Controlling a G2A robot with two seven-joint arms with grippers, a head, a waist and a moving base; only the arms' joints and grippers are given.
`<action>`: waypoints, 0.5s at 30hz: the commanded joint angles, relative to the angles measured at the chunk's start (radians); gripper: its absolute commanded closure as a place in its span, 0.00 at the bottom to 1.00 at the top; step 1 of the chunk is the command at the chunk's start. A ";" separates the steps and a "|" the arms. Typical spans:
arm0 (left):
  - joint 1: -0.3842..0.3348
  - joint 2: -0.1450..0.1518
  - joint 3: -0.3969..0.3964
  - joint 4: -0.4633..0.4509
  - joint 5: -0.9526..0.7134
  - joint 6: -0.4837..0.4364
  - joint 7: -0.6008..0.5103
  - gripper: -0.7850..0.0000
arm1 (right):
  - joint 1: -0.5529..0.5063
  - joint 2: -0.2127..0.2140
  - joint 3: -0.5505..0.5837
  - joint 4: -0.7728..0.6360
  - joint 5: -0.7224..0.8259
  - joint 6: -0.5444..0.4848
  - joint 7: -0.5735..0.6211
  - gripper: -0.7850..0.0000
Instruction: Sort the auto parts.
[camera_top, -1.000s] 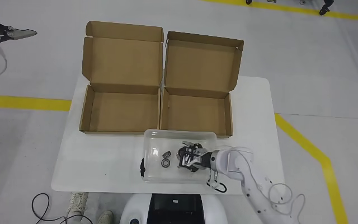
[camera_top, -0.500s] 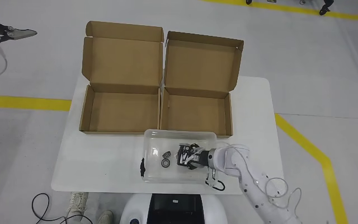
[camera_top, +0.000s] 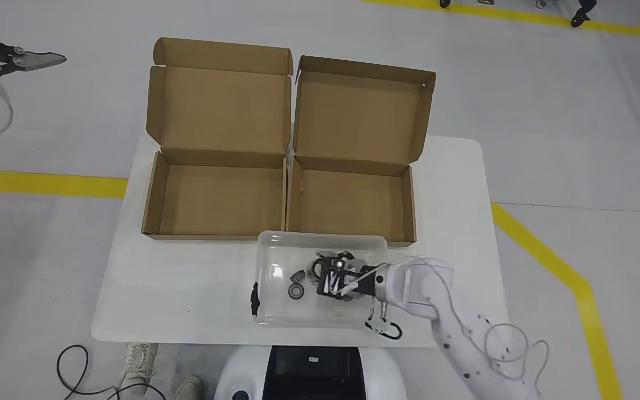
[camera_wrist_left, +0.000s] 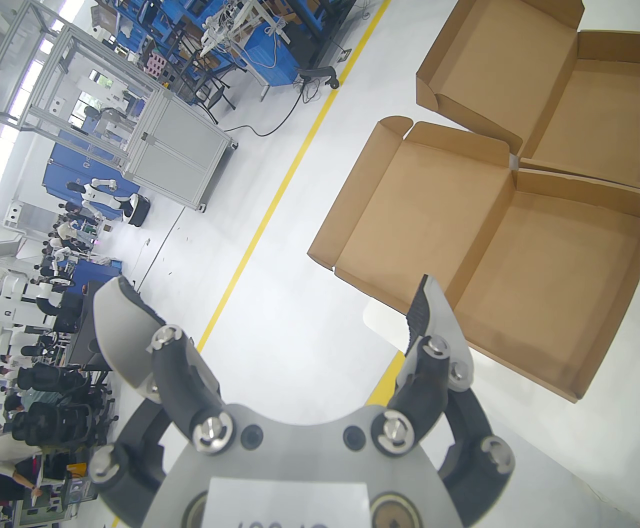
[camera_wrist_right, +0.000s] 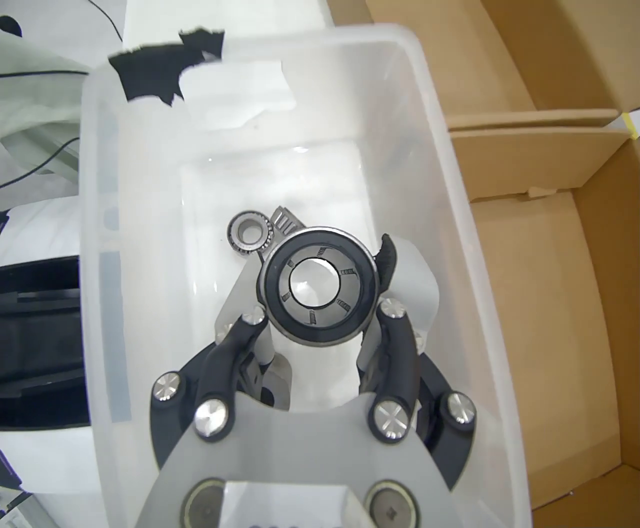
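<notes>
Large bearing (camera_wrist_right: 320, 289), clamped in right gripper (camera_wrist_right: 321, 280), left gripper (camera_wrist_left: 270, 306) splayed: I lift it straight, clearing the bin (camera_wrist_right: 446, 165) rim.

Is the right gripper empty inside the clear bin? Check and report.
No. The right gripper is closed on a round black-faced bearing, held between its fingers inside the clear bin.

Bright, even overhead light leaves soft shadows and glare on the clear bin (camera_wrist_right: 100, 325); wrist views bend at edges.
</notes>
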 joint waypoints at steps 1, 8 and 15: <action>0.000 0.000 0.000 0.000 0.000 0.000 0.000 0.00 | -0.004 0.003 0.006 -0.017 0.002 0.001 -0.060 1.00; 0.000 0.000 0.000 0.000 0.000 0.000 0.000 0.00 | 0.004 0.007 0.016 -0.027 0.007 0.014 -0.306 1.00; 0.000 0.000 0.000 0.000 0.000 0.000 0.000 0.00 | 0.071 0.001 0.002 -0.024 0.044 0.015 -0.485 1.00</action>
